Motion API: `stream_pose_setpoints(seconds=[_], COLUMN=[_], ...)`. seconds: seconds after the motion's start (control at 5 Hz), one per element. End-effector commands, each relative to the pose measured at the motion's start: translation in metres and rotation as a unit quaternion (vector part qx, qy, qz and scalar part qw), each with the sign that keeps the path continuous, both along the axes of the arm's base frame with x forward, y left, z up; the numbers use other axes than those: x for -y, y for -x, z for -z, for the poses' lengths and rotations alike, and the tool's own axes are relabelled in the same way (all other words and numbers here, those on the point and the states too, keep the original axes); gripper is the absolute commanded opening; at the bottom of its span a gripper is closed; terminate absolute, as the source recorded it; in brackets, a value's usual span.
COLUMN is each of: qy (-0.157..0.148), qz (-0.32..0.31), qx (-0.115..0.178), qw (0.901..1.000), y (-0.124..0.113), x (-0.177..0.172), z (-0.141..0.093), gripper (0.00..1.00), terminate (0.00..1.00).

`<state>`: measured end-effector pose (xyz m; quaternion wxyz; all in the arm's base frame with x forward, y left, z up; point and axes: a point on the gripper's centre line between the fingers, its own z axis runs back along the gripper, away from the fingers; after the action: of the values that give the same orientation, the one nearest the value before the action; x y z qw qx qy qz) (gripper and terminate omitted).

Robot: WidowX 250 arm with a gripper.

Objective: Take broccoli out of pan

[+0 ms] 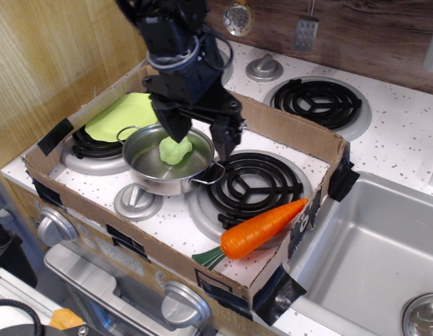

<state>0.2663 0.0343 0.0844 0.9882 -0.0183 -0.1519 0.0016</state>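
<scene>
The chunky black robot arm comes in from the far left, wrist angled down, its black pincer point(201, 134) spread wide open, fingers pointing downward.

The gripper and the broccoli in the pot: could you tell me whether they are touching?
Cannot tell. The only view shows the open gripper straddling the pot's right rim, one finger just behind the broccoli, no clear gap or contact.

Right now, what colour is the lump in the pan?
Pale lime green; the broccoli sits inside the steel pan, clear in the only view.

Speckled white toy stove point(405, 133) – dark wood backsplash point(370, 35), steel sink point(370, 259) beside.
</scene>
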Motion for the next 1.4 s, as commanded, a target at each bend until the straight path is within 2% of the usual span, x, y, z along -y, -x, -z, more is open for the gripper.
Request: stream_pose_setpoints(seconds=[0.0,0.2,0.4,1.0,1.2], qy=[-0.042,-0.057,-0.067,-0.040,-0.047], qz=[-0.014,0.010,0.007,0.012,0.008], qx=[0.016,0.013,0.020,0.010,0.010], qw=[0.9989,0.9982,0.9975,0.9991,0.9988], y=[-0.003,-0.008,-0.010,-0.019,-0.017], x=[-0.025,-0.044,-0.055,-0.066,-0.065], z=[0.004,0.014,0.020,0.044,0.050], gripper=[1.00,1.00,1.00,1.00,1.00], terminate=[0.00,0.00,0.00,0.00,0.00])
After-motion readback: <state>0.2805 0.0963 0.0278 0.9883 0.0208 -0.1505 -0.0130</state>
